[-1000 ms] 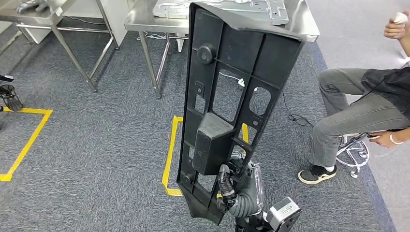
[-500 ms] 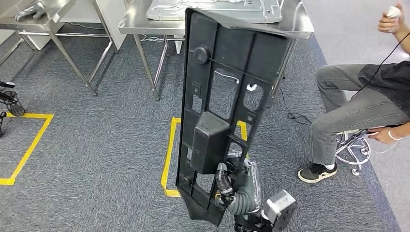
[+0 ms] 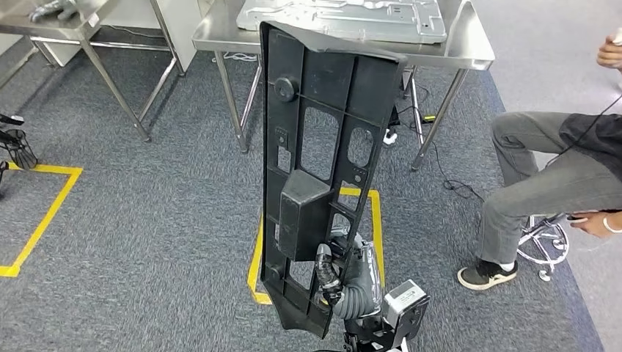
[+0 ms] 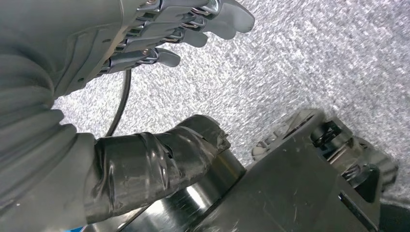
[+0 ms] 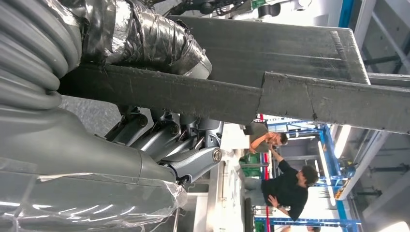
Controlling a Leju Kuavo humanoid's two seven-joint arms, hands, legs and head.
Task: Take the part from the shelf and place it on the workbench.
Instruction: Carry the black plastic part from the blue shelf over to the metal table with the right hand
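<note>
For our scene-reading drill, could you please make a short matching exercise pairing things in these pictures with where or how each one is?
Things:
1. black part
2. silver panel
3. yellow tape
4. left hand

States:
A. lying flat on the steel workbench
B. stuck to the grey carpet
C. held upright by the right hand
D. holding nothing, fingers apart

Pairs: 1-C, 2-A, 3-B, 4-D

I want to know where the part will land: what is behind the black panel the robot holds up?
Behind the black panel stands a steel workbench carrying a grey metal sheet part; yellow floor tape shows through its cut-outs. The panel hides the bench's front middle.
</note>
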